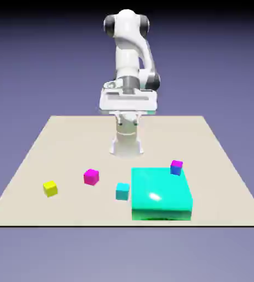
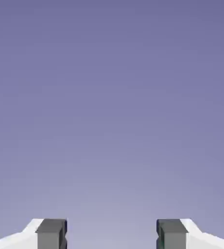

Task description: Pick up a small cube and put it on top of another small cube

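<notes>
Nearest the camera, the large flat cyan block lies on the beige tabletop. Touching or just beside its 9 o'clock edge sits the small plain cyan cube. The small all-magenta cube stands near, at the cyan cube's 10 o'clock. Farthest back, the white arm's jaws hang high, spread wide and holding nothing; the hand view shows only backdrop. Judged so, the reach is not begun: next, descend over the cyan cube, squared to its sides.
</notes>
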Controlling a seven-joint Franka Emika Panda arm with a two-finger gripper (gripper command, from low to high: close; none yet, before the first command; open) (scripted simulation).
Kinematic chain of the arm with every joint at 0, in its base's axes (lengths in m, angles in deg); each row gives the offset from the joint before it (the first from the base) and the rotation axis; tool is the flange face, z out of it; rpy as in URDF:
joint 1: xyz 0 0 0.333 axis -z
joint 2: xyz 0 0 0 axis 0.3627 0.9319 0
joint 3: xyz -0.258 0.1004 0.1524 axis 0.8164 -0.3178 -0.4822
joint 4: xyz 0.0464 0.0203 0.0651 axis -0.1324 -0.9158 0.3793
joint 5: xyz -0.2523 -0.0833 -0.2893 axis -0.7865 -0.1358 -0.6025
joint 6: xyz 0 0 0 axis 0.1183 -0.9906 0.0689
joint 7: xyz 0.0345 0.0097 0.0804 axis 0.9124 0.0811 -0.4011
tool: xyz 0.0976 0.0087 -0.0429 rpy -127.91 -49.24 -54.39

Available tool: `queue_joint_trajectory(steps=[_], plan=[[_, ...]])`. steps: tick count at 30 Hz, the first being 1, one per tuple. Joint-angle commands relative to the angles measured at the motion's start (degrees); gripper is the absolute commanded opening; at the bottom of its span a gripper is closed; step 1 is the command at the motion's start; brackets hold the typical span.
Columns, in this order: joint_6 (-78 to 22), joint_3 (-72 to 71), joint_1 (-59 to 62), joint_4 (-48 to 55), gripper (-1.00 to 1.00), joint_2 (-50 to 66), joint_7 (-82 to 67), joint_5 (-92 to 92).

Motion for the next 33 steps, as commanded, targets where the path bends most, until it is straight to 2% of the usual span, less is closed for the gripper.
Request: queue_joint_trajectory(steps=[1, 22, 24, 32, 33], plan=[[-0.72, -0.7, 0.95, 0.11, 0.0, 1.51, 2.5, 1.72], [-15.86, -15.45, 20.87, 2.43, 0.0, 33.27, 54.82, 37.79], [-16.04, -15.63, 21.11, 2.46, 0.0, 33.65, 55.45, 38.22], [-3.67, -22.28, 24.4, 6.67, 0.0, 49.62, 46.05, 47.96], [-3.67, -22.28, 24.4, 6.67, -1.0, 49.62, 46.05, 47.96]])
